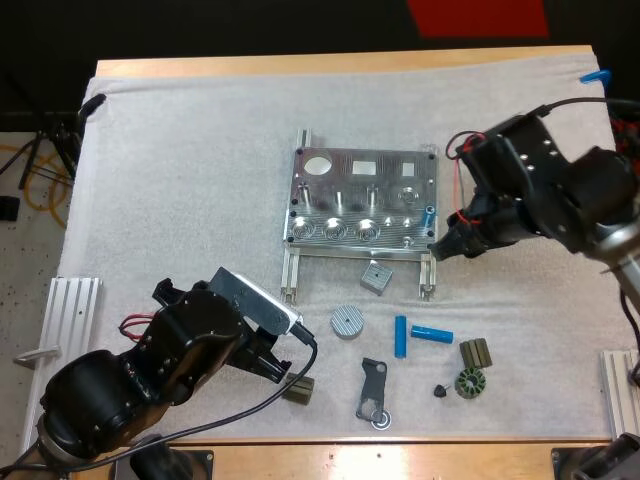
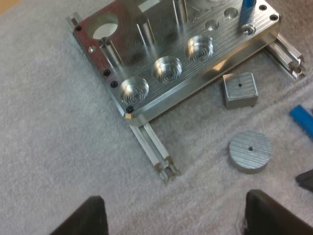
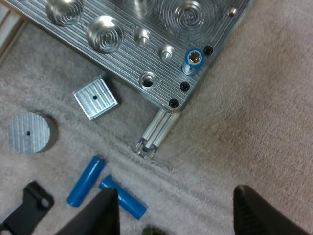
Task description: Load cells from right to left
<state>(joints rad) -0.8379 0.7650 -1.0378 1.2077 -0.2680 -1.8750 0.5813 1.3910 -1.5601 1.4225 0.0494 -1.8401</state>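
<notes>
On ribbed metal fixture [image 1: 360, 200], upright blue cylinder [image 3: 192, 62], left fingers [image 2: 80, 218] spread, right fingers [image 3: 266, 213] spread.

Your left arm [image 1: 150, 370] is glossy black all over, made of fat rounded housings with a domed joint at the shoulder end. Your right arm [image 1: 560, 190] has the same glossy black shells, blockier, with small bright screws [image 1: 530, 140] dotted on top and a grey link behind. On your left gripper [image 2: 178, 218] the fingers [image 2: 80, 218] are matt black with blunt ends. On your right gripper [image 3: 183, 215] the fingers [image 3: 271, 210] look the same.
</notes>
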